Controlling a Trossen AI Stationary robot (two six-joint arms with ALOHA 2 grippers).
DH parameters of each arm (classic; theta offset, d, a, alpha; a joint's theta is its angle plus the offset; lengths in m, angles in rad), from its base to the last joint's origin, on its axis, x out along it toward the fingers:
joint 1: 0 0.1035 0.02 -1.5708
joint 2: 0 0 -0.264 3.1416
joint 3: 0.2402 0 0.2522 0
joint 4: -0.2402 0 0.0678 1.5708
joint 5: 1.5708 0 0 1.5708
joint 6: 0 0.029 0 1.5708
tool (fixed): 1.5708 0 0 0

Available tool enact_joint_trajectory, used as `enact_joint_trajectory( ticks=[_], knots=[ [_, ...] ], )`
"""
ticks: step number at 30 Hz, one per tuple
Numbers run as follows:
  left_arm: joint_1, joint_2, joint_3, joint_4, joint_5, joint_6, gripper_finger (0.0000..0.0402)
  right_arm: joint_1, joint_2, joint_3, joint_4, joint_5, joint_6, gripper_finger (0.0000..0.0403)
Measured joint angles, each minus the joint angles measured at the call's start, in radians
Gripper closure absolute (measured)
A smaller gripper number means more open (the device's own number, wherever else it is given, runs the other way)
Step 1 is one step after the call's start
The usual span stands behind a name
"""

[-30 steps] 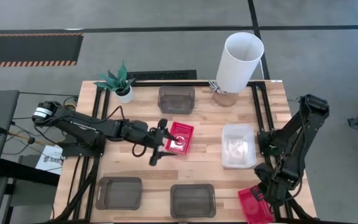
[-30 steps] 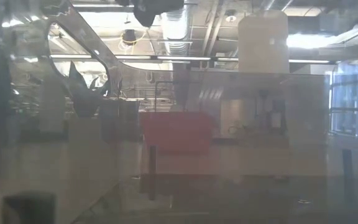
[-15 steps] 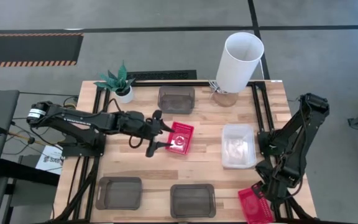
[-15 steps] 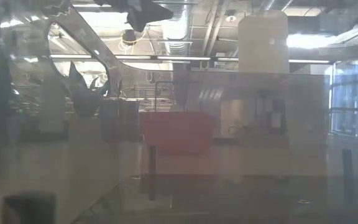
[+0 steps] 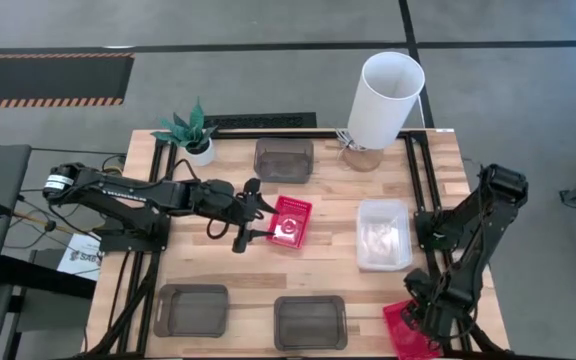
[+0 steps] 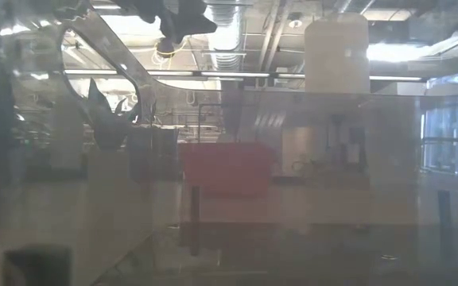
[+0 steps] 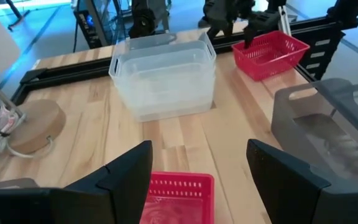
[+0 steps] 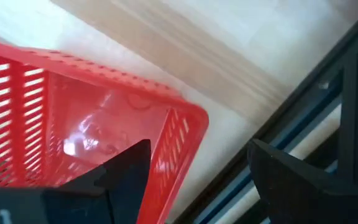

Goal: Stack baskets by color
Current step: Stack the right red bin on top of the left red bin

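A red basket point(image 5: 291, 221) rests on its bottom at the table's middle. My left gripper point(image 5: 266, 218) stands open just left of it; the basket's near rim point(image 7: 178, 184) shows between the fingers. A second red basket point(image 5: 400, 328) sits at the near right corner. My right gripper point(image 8: 197, 149) hangs open over it, pointing down, one finger point(image 8: 124, 177) above its inside near a corner, the other point(image 8: 303, 186) outside its wall. A clear basket point(image 5: 384, 233) and three dark grey baskets point(image 5: 284, 158) point(image 5: 191, 308) point(image 5: 310, 320) rest on the table. My right gripper comes at the corner red basket's end wall point(image 8: 178, 134) from above, its fingers on either side of that wall. Whether a finger touches the wall, I cannot tell. The basket rests on the table.
A tall white cylinder point(image 5: 386, 98) on a wooden base and a small potted plant point(image 5: 190, 132) stand along the far edge. Black rails point(image 5: 423, 190) run along the table's sides. Bare wood lies between the middle red basket and the clear one.
My left gripper has drawn back a little from the middle red basket, toward the table's left and far side. My right gripper has sunk toward the red basket at the near right corner. Neither basket has moved.
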Motion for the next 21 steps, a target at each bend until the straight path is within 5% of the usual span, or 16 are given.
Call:
enact_joint_trajectory(
  ticks=[11,17,19,21],
  knots=[
    [0.0,0.0,0.0,-0.001,0.008,-0.019,0.0152,-0.002,0.058,-0.001,0.08,-0.005,-0.03,0.0143],
    [0.0,0.0,0.0,0.0,0.008,-0.018,0.0152,-0.011,0.045,-0.001,0.067,0.026,-0.026,0.0292],
    [0.0,0.0,0.0,0.0,0.007,-0.014,0.0152,-0.015,0.025,0.0,0.053,0.089,-0.036,0.0362],
    [0.0,0.0,0.0,0.001,0.005,-0.004,0.0152,-0.023,-0.01,0.01,0.004,0.163,-0.057,0.0384]
  ],
)
